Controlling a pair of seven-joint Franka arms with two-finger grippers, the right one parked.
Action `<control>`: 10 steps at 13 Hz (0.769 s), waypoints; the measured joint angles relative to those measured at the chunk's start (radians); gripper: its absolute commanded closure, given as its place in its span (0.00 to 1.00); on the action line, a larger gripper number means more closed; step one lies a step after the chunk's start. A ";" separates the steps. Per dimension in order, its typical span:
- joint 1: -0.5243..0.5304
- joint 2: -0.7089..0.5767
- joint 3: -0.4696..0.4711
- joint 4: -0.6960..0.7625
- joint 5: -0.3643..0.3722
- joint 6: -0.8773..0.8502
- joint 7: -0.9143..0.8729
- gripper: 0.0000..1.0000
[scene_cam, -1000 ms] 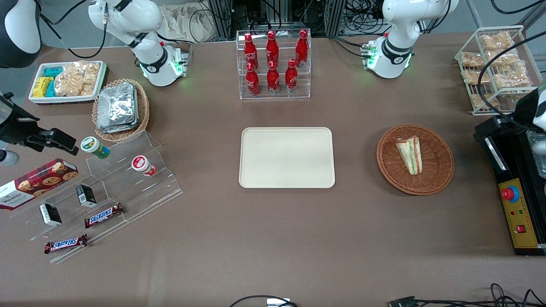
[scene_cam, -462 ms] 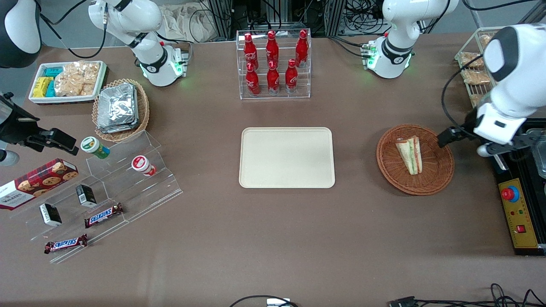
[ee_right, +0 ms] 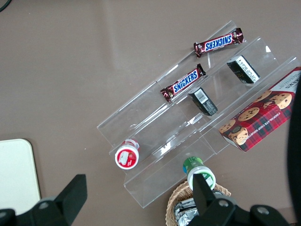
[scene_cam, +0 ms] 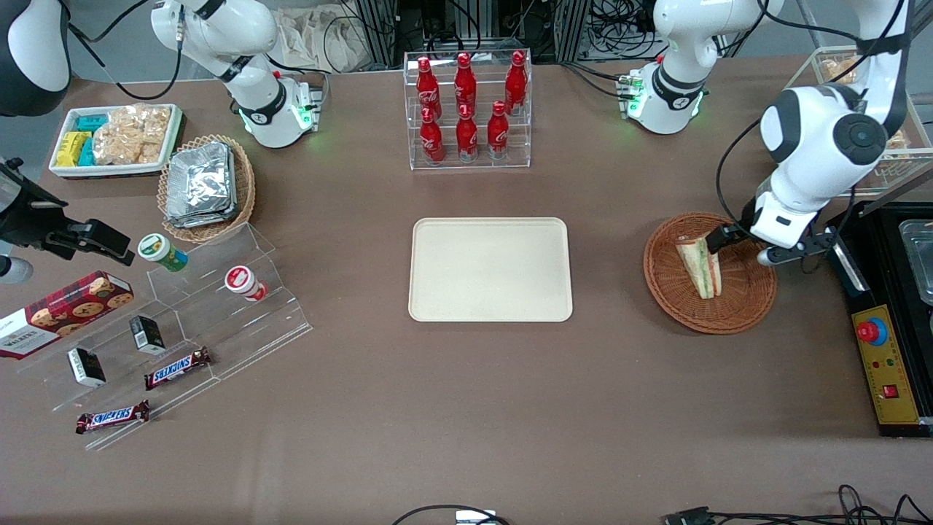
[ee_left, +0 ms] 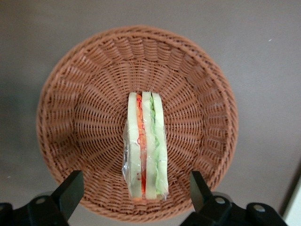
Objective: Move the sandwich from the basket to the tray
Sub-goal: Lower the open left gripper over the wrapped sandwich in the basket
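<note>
Hovering over the basket (scene_cam: 710, 273), the gripper (ee_left: 134, 194) has its jaws spread wide, wider than the sandwich (ee_left: 145, 151) is thick, and it grips nothing. In the left wrist view the two black fingers (ee_left: 69, 190) sit above the basket's rim on either flank of the wedge, clear of bread and wicker alike. The front view shows the gripper (scene_cam: 738, 245) above the part of the basket farther from the camera, over the sandwich's (scene_cam: 700, 265) broad end.

The sandwich lies in the middle of the basket on its edge, so the white bread and the green and red-pink layers show as stripes, with clear wrap around them. Bare wicker rings it on every flank.

Nearest the front camera, the brown table (scene_cam: 466, 408) is open except for some black cables. The tray (scene_cam: 490, 269) lies flat at the table's middle, well apart from the basket toward the parked arm's end, with bare tabletop between them. A black control box (scene_cam: 883, 343) with a red button stands beside the basket at the working arm's end. Farther from the camera than the tray stands a clear rack of red bottles (scene_cam: 467, 109), with open table between.
</note>
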 measured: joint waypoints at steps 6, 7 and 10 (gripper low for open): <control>0.000 0.123 0.002 -0.044 0.000 0.137 -0.002 0.02; 0.000 0.135 0.002 -0.051 0.000 0.158 -0.002 0.01; 0.000 0.156 0.002 -0.072 -0.001 0.204 -0.003 0.02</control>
